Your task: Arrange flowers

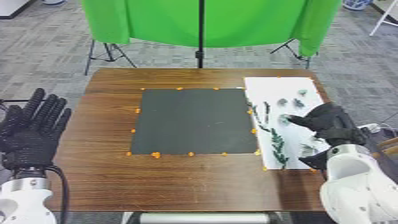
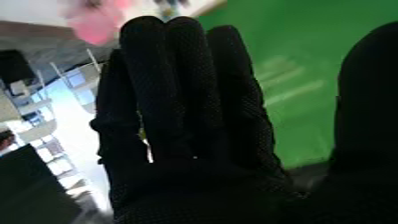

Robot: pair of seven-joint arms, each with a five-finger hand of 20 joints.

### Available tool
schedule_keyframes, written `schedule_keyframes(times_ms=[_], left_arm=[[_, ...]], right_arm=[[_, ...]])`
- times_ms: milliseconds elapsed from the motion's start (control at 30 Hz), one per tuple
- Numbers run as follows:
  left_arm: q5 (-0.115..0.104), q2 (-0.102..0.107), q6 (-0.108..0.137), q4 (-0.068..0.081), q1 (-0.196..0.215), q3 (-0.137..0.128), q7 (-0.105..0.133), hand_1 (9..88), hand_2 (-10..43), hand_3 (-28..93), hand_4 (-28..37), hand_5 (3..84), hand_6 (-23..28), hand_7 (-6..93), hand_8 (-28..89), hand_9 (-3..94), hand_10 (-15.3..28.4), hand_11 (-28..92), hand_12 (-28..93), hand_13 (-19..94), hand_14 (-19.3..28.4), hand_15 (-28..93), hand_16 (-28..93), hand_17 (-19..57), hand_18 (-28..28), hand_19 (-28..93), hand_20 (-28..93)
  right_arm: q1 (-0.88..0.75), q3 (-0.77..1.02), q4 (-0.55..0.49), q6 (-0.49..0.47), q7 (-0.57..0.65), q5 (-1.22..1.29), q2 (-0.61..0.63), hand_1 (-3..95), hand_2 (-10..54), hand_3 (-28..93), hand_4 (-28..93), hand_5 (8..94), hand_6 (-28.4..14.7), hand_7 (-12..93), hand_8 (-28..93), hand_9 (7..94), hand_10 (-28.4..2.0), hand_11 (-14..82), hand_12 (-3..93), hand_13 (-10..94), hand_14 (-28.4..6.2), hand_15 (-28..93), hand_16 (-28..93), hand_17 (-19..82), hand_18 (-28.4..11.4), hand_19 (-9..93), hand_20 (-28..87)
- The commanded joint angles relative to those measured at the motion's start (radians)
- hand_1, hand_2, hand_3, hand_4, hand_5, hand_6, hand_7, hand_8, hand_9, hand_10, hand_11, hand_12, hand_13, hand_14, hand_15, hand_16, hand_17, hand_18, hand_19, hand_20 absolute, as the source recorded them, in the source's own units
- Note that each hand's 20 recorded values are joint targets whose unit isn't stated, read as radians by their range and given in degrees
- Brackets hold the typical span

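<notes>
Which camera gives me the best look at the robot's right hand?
The right wrist view, since it shows the right hand close up, fingers straight. The head view shows it smaller, at the right side of the white sheet.

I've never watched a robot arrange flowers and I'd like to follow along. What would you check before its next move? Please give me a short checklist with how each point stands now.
1. Right hand open, fingers straight and thumb apart: ok.
2. Right hand over the white sheet, where the plant pieces are: ok.
3. Pale bloom in that hand's grasp: not ok; it is by the fingertips, not held.
4. Right hand touching that bloom: cannot tell.
5. Leafy stem moved onto the dark mat: not ok; it lies on the white sheet.
6. Left hand out of the way: ok, off to the left of the mat.
</notes>
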Motion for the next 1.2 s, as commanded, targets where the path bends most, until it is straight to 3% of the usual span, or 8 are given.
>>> schedule_keyframes(times_ms=[33,133,233,433,533,700,867,1200], left_arm=[[0.005,-0.014,0.019,-0.011,0.026,0.001,-0.005,23.3,11.8,78,-28.3,42.5,6.1,7.4,-9,36.1,12.2,11,7,31,9.6,9,-2,-3.0,11.3,26,12],[0.009,-0.037,0.019,-0.014,0.032,0.001,-0.009,23.5,12.1,78,-28.3,42.6,6.1,7.5,-9,36.2,12.3,11,7,31,9.6,9,-2,-3.0,11.3,26,12],[-0.011,0.002,0.030,-0.015,0.044,0.000,0.011,23.5,12.1,78,-28.3,42.7,6.2,7.6,-9,36.3,12.4,11,7,31,9.6,9,-2,-2.9,11.2,26,12],[0.015,-0.015,0.036,-0.015,0.031,-0.002,-0.014,23.9,12.8,78,-28.3,43.0,6.5,7.7,-9,36.6,12.4,12,7,31,9.6,10,-2,-2.9,11.2,26,12],[0.021,-0.011,0.115,-0.030,0.030,0.005,-0.024,24.0,13.1,78,-28.3,43.4,6.7,7.9,-9,36.9,12.6,12,7,31,9.6,10,-2,-2.9,11.3,26,12],[0.020,-0.009,0.099,-0.018,0.010,0.010,-0.034,24.1,13.9,78,-28.3,44.3,7.2,8.2,-9,38.3,12.9,13,7,32,9.9,11,-2,-3.2,11.6,27,12],[0.013,-0.009,0.103,-0.012,-0.012,0.020,-0.048,24.3,14.1,78,-28.3,44.5,7.2,8.4,-9,38.7,13.0,13,7,32,10.0,12,-3,-3.4,11.7,28,11],[0.002,-0.008,0.082,-0.007,-0.011,0.016,-0.047,24.4,14.2,78,-28.3,44.6,7.3,8.7,-9,38.8,12.8,13,7,32,10.0,12,-3,-3.7,11.8,29,11]], right_arm=[[0.008,-0.103,0.046,-0.131,0.036,-0.093,0.060,36.2,-9.5,50,-28,70.8,-4.2,21,-11,71.3,-17.6,31.1,24.9,64,-14.3,57,24,29,-23.0,77,37],[0.026,-0.151,0.081,-0.137,0.031,-0.158,0.083,37.4,-9.5,51,-28,72.9,-4.4,18,-11,73.8,-17.8,29.2,24.2,66,-14.0,57,24,30,-23.6,78,38],[0.034,-0.198,0.082,-0.163,0.080,-0.185,0.106,37.3,-9.5,52,-28,73.6,-4.6,17,-11,74.5,-18.1,27.6,23.7,67,-14.0,56,24,31,-24.2,80,39],[0.049,-0.258,0.111,-0.186,0.117,-0.253,0.113,33.7,-9.5,61,-28,75.2,-5.7,14,-10,76.2,-18.7,24.9,22.7,69,-14.8,52,23,33,-25.3,83,38],[0.062,-0.255,0.133,-0.254,0.070,-0.224,0.102,33.1,-9.5,66,-28,74.8,-5.5,15,-9,76.0,-18.5,25.2,23.3,69,-14.6,51,23,32,-25.4,84,38],[0.066,-0.296,0.187,-0.230,0.035,-0.232,0.094,38.5,-9.5,73,-28,74.0,-3.6,22,-10,75.2,-16.5,29.8,24.7,69,-13.4,52,23,32,-24.5,83,37],[0.052,-0.383,0.214,-0.207,0.021,-0.293,0.102,48.8,-9.5,66,-28,75.2,-3.2,32,13,77.4,-14.8,37.2,29.4,72,-12.5,55,25,34,-24.6,84,39],[0.016,-0.371,0.171,-0.118,0.086,-0.288,0.117,55.2,-9.5,75,-25,78.5,-3.1,41,19,85.7,-12.6,25.3,51.9,77,-11.6,54,35,37,-26.2,88,40]])
